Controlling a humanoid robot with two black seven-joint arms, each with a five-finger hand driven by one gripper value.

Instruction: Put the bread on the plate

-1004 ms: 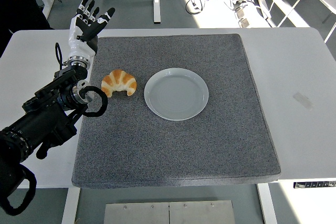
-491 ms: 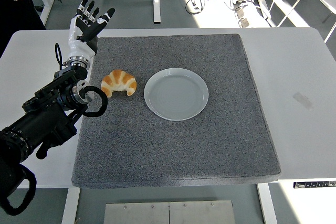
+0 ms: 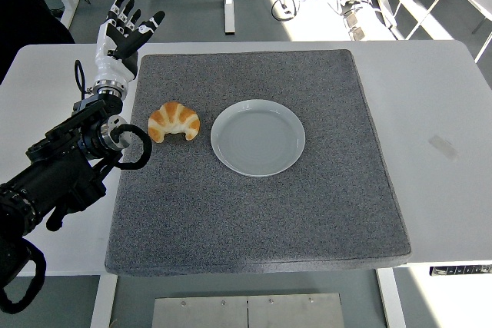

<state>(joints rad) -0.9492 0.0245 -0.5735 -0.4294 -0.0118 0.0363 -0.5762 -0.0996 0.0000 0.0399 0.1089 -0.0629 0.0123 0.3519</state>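
Note:
A golden croissant lies on the grey mat, just left of an empty white plate. My left hand is raised at the mat's far left corner, fingers spread, holding nothing. It is well behind and left of the croissant. The black left arm runs in from the lower left. The right arm is out of view.
The mat covers most of the white table. A person's dark sleeve shows at the top left. Desk legs and cables lie on the floor beyond the table.
My left hand and arm have shifted slightly left. The person's hand at the top left has left the picture. Croissant and plate have not moved.

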